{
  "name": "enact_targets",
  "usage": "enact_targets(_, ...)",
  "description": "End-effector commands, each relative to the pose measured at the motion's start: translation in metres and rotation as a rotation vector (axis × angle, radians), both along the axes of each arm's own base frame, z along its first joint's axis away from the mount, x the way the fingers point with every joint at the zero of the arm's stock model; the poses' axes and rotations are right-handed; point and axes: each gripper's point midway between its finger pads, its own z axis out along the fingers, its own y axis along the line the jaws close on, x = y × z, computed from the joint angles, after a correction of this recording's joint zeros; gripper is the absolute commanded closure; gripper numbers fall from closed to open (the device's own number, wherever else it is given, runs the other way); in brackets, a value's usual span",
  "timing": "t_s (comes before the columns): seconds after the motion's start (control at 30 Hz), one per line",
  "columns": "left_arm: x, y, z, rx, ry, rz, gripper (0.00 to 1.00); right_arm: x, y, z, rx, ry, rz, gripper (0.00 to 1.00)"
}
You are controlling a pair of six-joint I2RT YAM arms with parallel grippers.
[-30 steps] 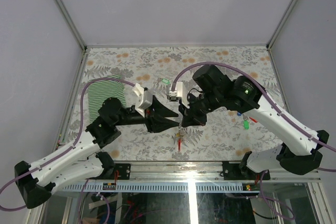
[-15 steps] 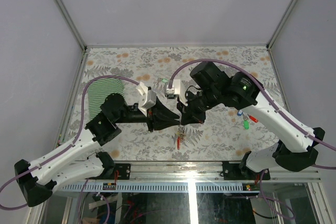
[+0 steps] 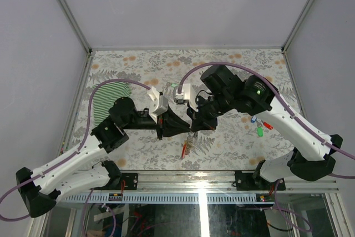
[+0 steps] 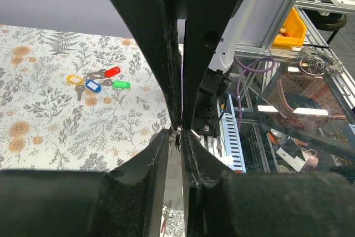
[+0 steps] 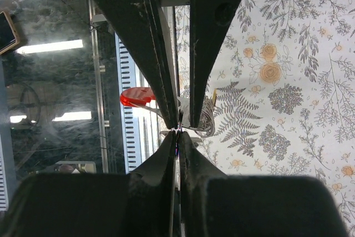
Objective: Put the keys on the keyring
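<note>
The keyring [image 3: 186,148] hangs well above the table near its front edge, where my two grippers meet tip to tip. Its red oval loop [image 5: 136,96] and coiled grey metal [image 5: 206,116] show in the right wrist view. My left gripper [image 3: 188,131] comes in from the left, its jaws nearly together with the ring's thin wire pinched at the tips [image 4: 178,136]. My right gripper [image 3: 193,128] comes from the right and is shut on the same wire [image 5: 177,132]. The keys [image 3: 258,126] lie loose on the table to the right, and their yellow, blue, red and green heads [image 4: 97,81] show in the left wrist view.
A green striped cloth [image 3: 110,101] lies at the table's left edge behind my left arm. The flowered tablecloth [image 3: 233,65] covers the table. Grey walls close in the back and both sides, and a metal rail [image 3: 183,178] runs along the front.
My left gripper has narrowed its jaws round the ring wire. The hanging keyring has swung a little to the left. The right arm has barely moved.
</note>
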Motion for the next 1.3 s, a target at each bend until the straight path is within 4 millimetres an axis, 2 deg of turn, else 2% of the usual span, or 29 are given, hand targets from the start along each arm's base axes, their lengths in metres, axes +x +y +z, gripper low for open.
enact_targets(0.0, -0.004, 0.0, 0.02, -0.038, -0.05, -0.024, 0.85, 0.002, 0.004, 0.008, 0.02, -0.02, 0.008, 1.0)
enact_targets(0.17, -0.005, 0.0, 0.02, -0.039, -0.051, -0.03, 0.89, 0.002, 0.005, 0.007, 0.021, -0.021, 0.011, 1.0)
enact_targets(0.33, -0.006, 0.0, 0.018, -0.032, -0.046, -0.044, 1.0, 0.003, 0.006, 0.008, 0.027, -0.027, 0.006, 1.0)
enact_targets(0.53, -0.003, 0.003, 0.019, -0.038, -0.044, -0.009, 1.0, 0.005, 0.006, 0.013, 0.059, -0.052, -0.003, 0.99)
enact_targets(0.7, 0.005, 0.008, 0.029, -0.088, -0.038, 0.073, 1.0, 0.014, 0.008, 0.025, 0.14, -0.112, -0.073, 0.72)
enact_targets(0.83, 0.011, 0.013, 0.036, -0.152, -0.014, 0.138, 1.0, 0.029, 0.003, 0.046, 0.258, -0.196, -0.21, 0.63)
enact_targets(1.0, 0.021, 0.021, 0.04, -0.245, 0.029, 0.23, 1.0, 0.046, -0.009, 0.071, 0.477, -0.242, -0.445, 0.58)
enact_targets(1.07, 0.023, 0.022, 0.041, -0.263, 0.038, 0.242, 1.0, 0.05, -0.012, 0.069, 0.552, -0.21, -0.533, 0.58)
enact_targets(1.17, 0.021, 0.023, 0.044, -0.293, 0.05, 0.236, 1.0, 0.045, -0.012, 0.074, 0.682, -0.157, -0.565, 0.58)
enact_targets(1.27, 0.018, 0.024, 0.05, -0.337, 0.055, 0.221, 1.0, 0.033, -0.009, 0.07, 0.763, -0.138, -0.51, 0.6)
